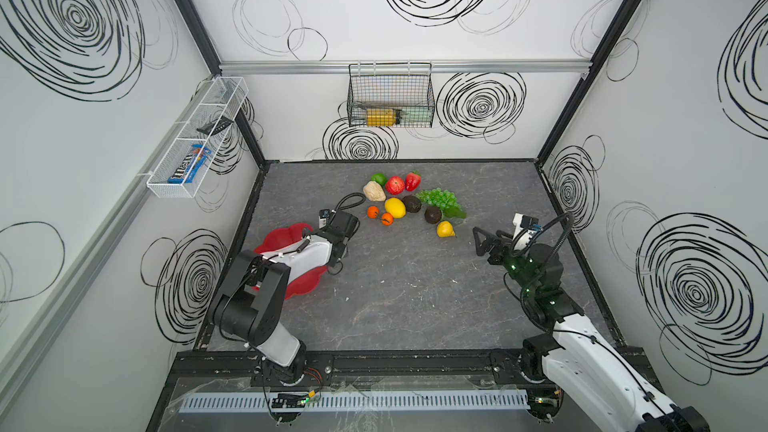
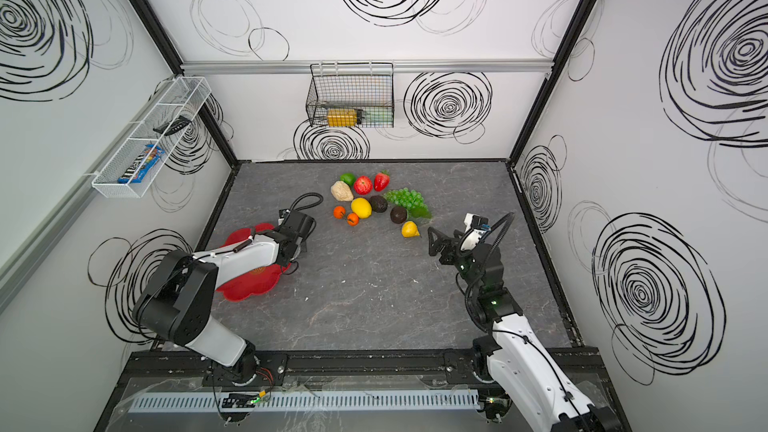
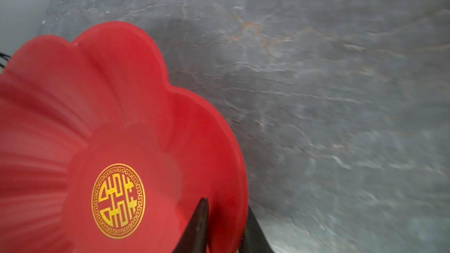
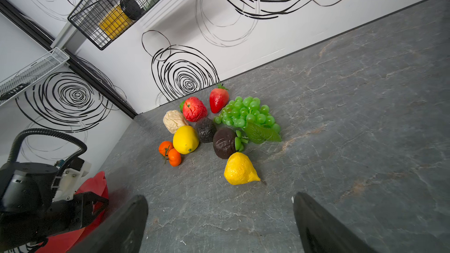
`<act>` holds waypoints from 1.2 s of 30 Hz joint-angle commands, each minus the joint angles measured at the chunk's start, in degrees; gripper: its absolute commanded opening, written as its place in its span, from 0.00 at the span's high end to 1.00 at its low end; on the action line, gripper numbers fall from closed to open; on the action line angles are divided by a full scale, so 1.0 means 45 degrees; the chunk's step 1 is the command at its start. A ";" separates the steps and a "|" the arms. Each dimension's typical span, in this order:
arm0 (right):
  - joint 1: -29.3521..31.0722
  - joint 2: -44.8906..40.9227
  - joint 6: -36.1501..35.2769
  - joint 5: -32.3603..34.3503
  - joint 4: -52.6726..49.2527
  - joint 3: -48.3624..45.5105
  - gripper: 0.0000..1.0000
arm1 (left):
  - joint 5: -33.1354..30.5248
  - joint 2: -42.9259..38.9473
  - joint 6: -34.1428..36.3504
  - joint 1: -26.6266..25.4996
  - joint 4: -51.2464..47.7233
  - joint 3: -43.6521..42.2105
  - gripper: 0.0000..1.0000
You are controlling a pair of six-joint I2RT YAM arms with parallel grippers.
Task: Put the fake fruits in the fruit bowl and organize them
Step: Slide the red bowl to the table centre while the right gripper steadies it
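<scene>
The fruit bowl, red with a scalloped rim and a gold emblem, lies at the left of the table, partly under my left arm. My left gripper is shut on its rim, one finger inside and one outside. The fake fruits lie in a cluster at the back middle: lime, red apple, strawberry, beige lumpy piece, lemon, avocado, mangosteen, grape bunch, two oranges. A yellow pear lies just ahead of my right gripper, which is open and empty.
A black wire basket with a yellow jar hangs on the back wall. On the left wall hangs a white mesh tray with a candy pack. Walls close the grey table on three sides.
</scene>
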 commanded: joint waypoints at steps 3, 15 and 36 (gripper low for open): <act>0.0006 -0.0122 -0.0133 0.0605 -0.1160 0.0835 0.03 | 0.0352 -0.0698 -0.0489 -0.1792 -0.0241 -0.0184 0.76; -0.0728 -0.1816 -0.0119 0.1235 -0.4690 0.1392 0.03 | 0.1447 0.0396 -0.2348 -0.8138 -0.0393 0.1282 0.75; -0.1115 -0.2894 -0.0011 0.2788 -0.7025 0.2281 0.03 | 0.3484 0.1452 -0.1273 -1.0447 -0.0157 0.3890 0.47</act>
